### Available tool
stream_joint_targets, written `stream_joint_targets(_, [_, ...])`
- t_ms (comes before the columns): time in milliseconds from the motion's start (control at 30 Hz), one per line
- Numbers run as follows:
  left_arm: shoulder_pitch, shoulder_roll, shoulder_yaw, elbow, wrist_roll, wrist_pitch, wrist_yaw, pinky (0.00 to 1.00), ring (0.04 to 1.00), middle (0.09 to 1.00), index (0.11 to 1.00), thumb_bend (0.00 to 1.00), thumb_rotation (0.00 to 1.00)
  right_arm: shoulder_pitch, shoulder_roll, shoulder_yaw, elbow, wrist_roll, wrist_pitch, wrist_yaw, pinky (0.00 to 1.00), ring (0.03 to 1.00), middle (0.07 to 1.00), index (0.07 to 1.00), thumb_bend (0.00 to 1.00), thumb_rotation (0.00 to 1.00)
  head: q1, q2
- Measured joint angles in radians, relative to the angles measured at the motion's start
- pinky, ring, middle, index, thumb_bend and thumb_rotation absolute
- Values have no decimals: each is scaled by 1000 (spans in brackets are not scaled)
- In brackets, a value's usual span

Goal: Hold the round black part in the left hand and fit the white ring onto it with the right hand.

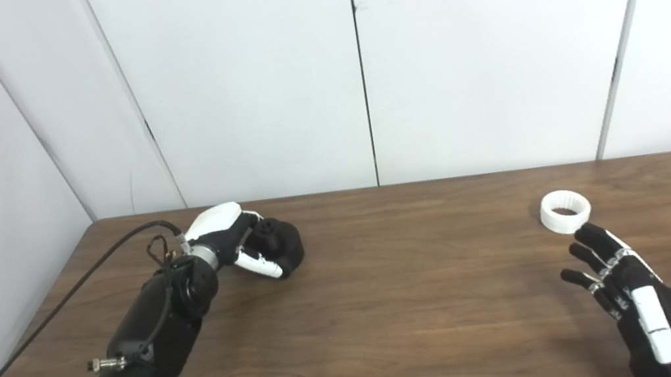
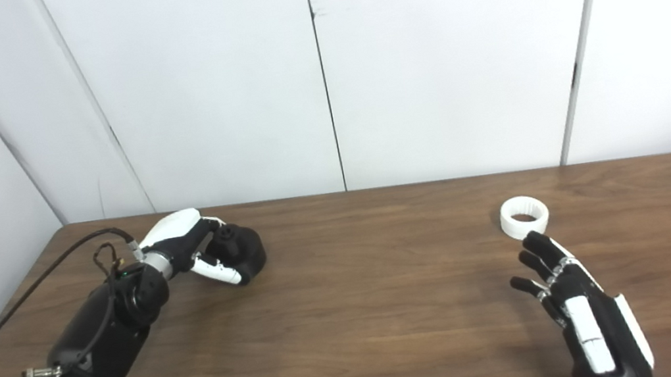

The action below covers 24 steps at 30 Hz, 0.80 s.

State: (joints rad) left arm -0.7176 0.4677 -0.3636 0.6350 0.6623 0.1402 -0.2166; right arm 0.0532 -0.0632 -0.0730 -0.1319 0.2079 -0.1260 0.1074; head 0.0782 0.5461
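Already your left hand point(image 1: 244, 242) is curled round the black part point(image 1: 280, 242), which looks to rest on the table point(image 1: 390, 287) at the far left; whether the grip is firm or only wrapping you cannot tell. Well apart, at the far right, the ring point(image 1: 566, 211) lies flat with its opening upward, easy to pinch by its rim. Your right hand point(image 1: 638, 296) waits just short of it, empty, fingers spread and pointing toward it, probably lined up for a reach.
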Motion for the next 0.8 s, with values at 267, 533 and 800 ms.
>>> stream_joint_targets(267, [0, 0, -1, 0, 0, -3, 3, 767, 905, 850, 715, 804, 346, 0, 0, 0, -1, 2, 9, 0, 778, 899, 901, 861, 662, 821, 2, 2])
stream_joint_targets(533, [5, 1, -4, -15, 2, 5, -1, 775, 903, 864, 731, 795, 353, 0, -1, -1, -1, 2, 10, 0, 781, 895, 898, 861, 656, 827, 5, 6])
stream_joint_targets(800, [23, 3, -6, -50, 2, 7, -8, 795, 911, 865, 730, 794, 369, 0, -2, -1, -1, 4, 11, 1, 788, 895, 897, 863, 639, 830, 8, 12])
